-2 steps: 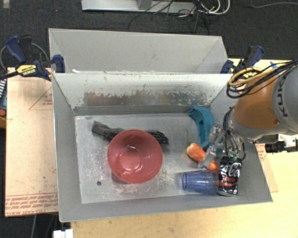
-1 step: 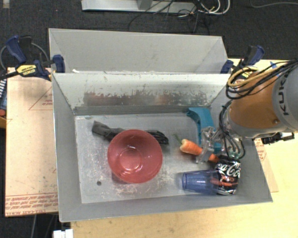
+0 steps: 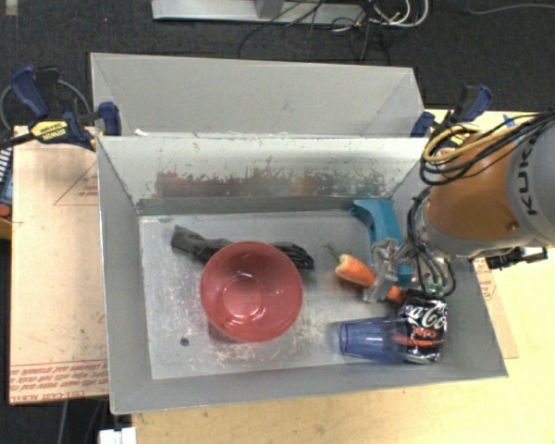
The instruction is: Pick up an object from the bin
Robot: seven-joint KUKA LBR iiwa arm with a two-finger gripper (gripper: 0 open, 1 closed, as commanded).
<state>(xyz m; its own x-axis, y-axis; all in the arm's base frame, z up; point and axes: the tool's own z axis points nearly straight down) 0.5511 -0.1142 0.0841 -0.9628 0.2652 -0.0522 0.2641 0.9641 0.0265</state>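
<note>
My gripper (image 3: 386, 266) is down in the right part of the bin, at the right end of an orange toy carrot (image 3: 353, 269) with a green stalk. A teal plastic piece (image 3: 379, 218) lies just behind the gripper against the bin's right wall. In front of the gripper a crushed black and red drinks can (image 3: 424, 327) lies next to a blue translucent cup (image 3: 368, 339) on its side.
A red bowl (image 3: 251, 290) stands upright in the middle of the bin. A black tool-like thing (image 3: 196, 241) lies behind it, partly hidden by the bowl's rim. The arm's orange cover and cables hang over the bin's right wall.
</note>
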